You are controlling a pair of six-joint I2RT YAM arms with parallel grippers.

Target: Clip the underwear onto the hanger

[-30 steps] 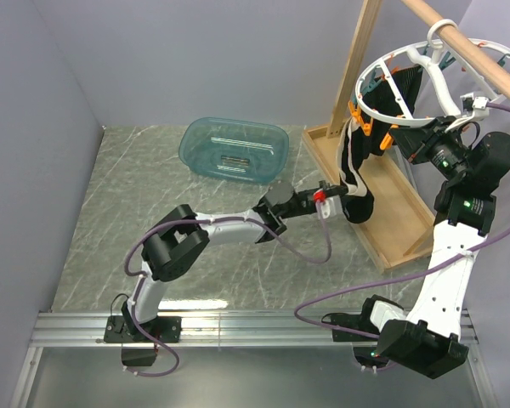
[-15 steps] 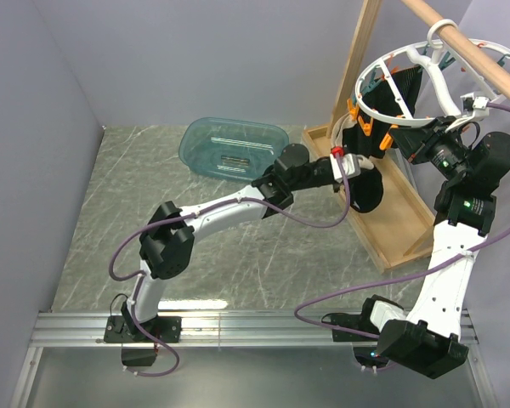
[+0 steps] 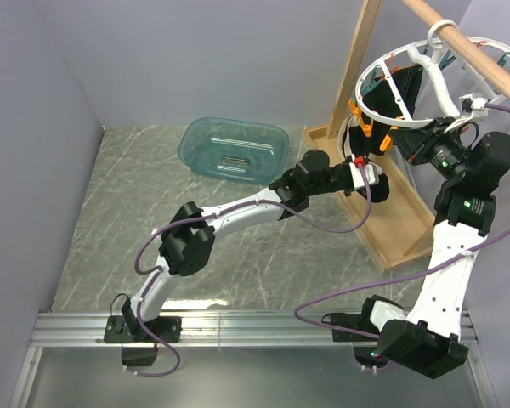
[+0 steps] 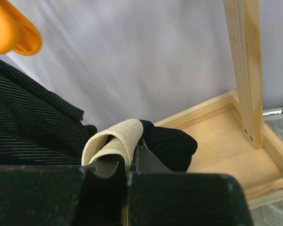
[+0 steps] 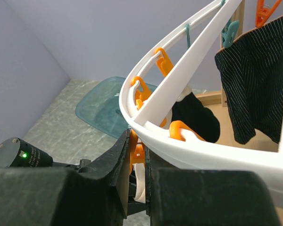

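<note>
The left gripper has reached farther out over the last second. It is now just under the rim of the hanger. The underwear, which then hung long below that rim, is now gathered up.

The left gripper is clamped on the garment. In its wrist view a folded loop of cream waistband stands up from between its closed fingers, with a lump of black fabric just beyond and to the right of them. The underwear is plain black apart from that cream band. Bunched like this, its long axis runs steeply up from the left gripper toward the hanger rim above. The waistband end is uppermost, and the black body sags just beyond the fingers, over the base of the wooden rack. A black striped garment hangs to this gripper's left.

The right gripper sits just beneath the white ring, its jaws narrow with an orange clip between them.
</note>
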